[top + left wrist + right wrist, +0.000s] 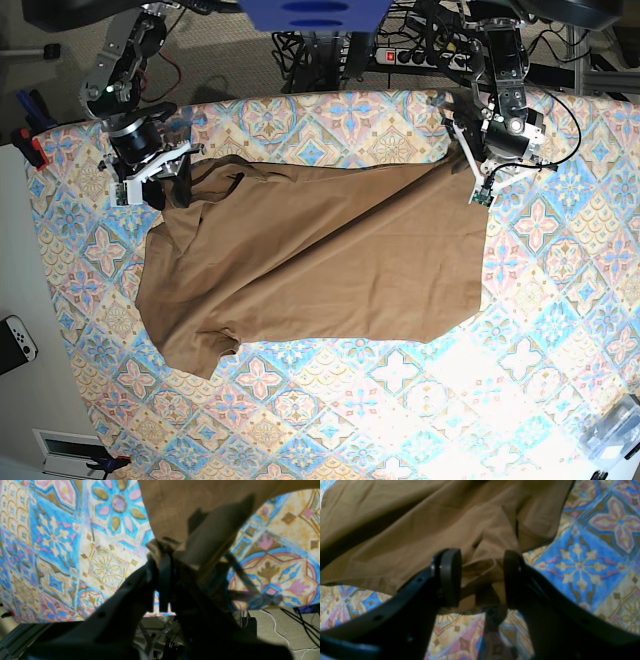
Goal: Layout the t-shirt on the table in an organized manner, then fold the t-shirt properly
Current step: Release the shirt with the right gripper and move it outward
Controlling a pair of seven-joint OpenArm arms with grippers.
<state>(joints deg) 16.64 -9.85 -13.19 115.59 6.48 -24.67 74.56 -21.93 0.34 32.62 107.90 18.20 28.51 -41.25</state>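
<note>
Close up in my right wrist view, the right gripper (pixel 482 577) stands about half open, with a fold of the t-shirt (pixel 310 260) lying between its jaws but not pinched. My left gripper (pixel 160 562) is shut tight on a corner of the cloth.

From above, I see the t-shirt spread across the far half of the table (pixel 560 400), one end near the far left corner, the other near the far right. It still has wrinkles and a tucked sleeve.

I think the cloth could slip out if my right gripper pulls before it closes. If I pull with only the left one, the t-shirt could slide sideways and bunch up. Pulling too hard could drag it over the far edge.
</note>
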